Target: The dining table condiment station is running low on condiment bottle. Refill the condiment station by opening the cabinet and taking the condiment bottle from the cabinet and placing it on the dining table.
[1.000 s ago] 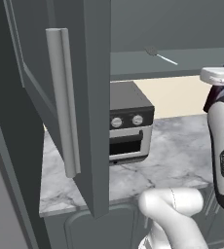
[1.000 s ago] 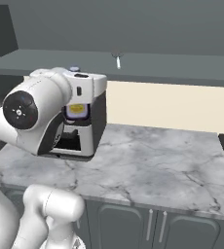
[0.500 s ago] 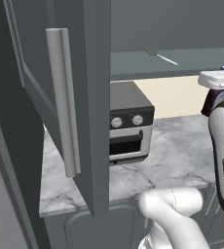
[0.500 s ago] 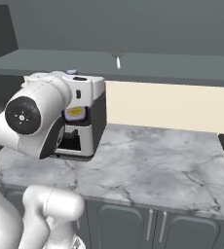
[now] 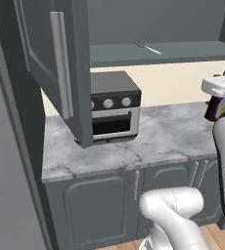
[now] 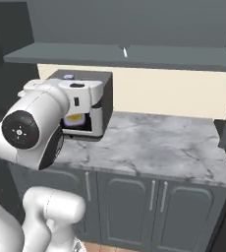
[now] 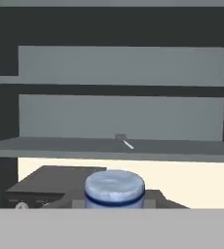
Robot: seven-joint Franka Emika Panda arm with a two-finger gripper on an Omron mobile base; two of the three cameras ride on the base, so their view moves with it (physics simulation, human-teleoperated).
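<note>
Your gripper (image 5: 220,100) is clamped on the condiment bottle (image 5: 215,108), holding it upright in the air, with its lilac cap (image 7: 115,188) between the fingers. Below it lies the marble worktop (image 5: 173,134). The toaster oven (image 5: 112,108) and the cabinet's open door (image 5: 65,58) lie off to its left.

You get flat, even, rendered light with no visible lamp and no glare. The cabinet (image 5: 60,68) door and its interior read dim grey, while the cream wall (image 6: 174,91) and the marble bench (image 5: 153,141) come out brightest. Only a soft shadow sits under the toaster oven (image 5: 112,110). Edges look slightly soft and low-resolution, without lens distortion
</note>
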